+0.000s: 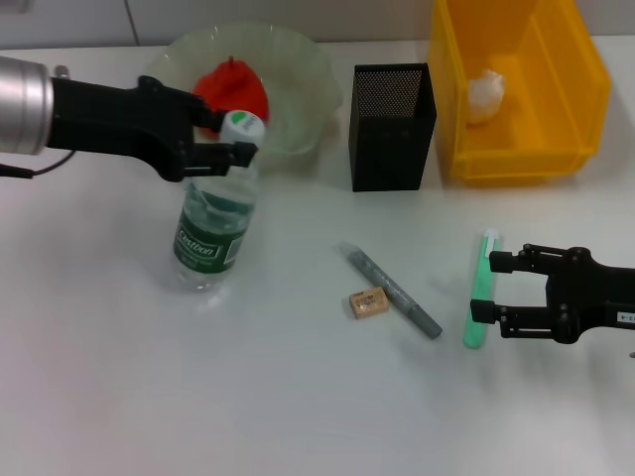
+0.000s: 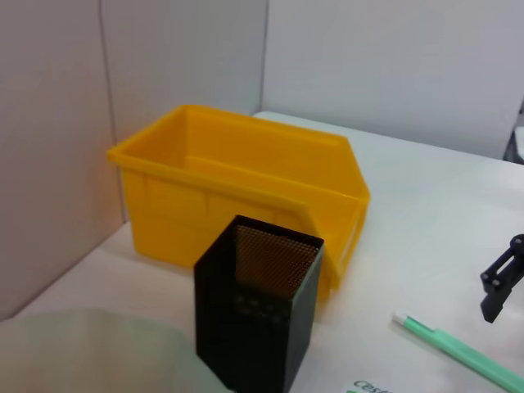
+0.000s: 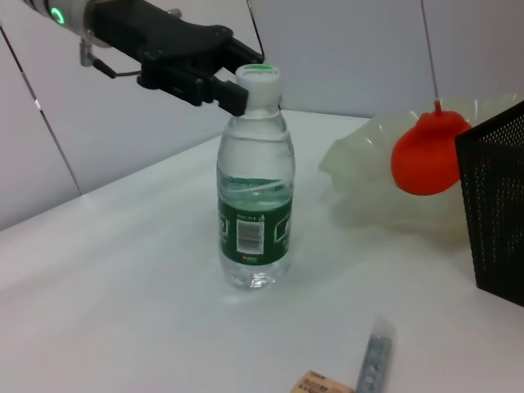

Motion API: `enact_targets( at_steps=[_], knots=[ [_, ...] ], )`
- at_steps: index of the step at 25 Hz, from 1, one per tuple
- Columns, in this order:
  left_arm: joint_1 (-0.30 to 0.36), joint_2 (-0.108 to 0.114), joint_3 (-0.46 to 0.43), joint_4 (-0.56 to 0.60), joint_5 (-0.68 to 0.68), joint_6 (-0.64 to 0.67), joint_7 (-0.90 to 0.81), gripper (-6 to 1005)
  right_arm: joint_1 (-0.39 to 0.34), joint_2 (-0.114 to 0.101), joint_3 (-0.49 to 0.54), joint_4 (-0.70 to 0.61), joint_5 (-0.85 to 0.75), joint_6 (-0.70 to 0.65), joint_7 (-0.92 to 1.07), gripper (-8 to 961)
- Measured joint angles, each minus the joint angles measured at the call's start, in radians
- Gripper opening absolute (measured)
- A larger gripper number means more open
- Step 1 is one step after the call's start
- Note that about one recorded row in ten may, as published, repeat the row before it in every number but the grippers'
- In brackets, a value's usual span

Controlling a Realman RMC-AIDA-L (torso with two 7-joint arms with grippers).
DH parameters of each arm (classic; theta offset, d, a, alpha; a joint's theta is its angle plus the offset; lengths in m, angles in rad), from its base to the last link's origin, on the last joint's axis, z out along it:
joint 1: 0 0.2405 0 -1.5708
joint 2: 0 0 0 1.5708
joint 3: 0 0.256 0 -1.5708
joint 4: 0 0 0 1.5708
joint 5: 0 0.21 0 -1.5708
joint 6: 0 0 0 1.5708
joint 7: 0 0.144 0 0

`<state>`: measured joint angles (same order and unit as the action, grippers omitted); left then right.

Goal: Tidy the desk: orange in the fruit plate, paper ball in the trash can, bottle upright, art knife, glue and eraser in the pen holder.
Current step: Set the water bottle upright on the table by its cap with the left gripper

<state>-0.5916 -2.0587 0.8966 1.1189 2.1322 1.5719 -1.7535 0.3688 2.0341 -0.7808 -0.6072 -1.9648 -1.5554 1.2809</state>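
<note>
Head view gave you the bottle (image 1: 214,213) held at a tilt, your left hand (image 1: 230,139) clenched on its neck just under the white cap. Orange (image 1: 232,89) sat in the fruit plate (image 1: 298,69), paper ball (image 1: 485,94) in the trash can (image 1: 516,159). Your right hand (image 1: 486,288) lay released, fingers near the green glue stick (image 1: 478,293), whose long axis ran toward the pen holder (image 1: 391,127). Eraser (image 1: 368,302) and art knife (image 1: 392,290) lay nearer centre.

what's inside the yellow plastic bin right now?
A white crumpled paper ball lies inside the yellow rectangular plastic bin, toward its left wall. The bin's near wall hides part of the floor.
</note>
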Motion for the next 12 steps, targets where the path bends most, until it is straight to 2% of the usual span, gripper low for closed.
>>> enact_targets(
  at_steps=[12],
  knots=[
    [0.06, 0.015, -0.071, 0.039, -0.028, 0.029, 0.009, 436, 0.003, 0.003, 0.0, -0.006, 0.0, 0.0, 0.017, 802]
  ],
)
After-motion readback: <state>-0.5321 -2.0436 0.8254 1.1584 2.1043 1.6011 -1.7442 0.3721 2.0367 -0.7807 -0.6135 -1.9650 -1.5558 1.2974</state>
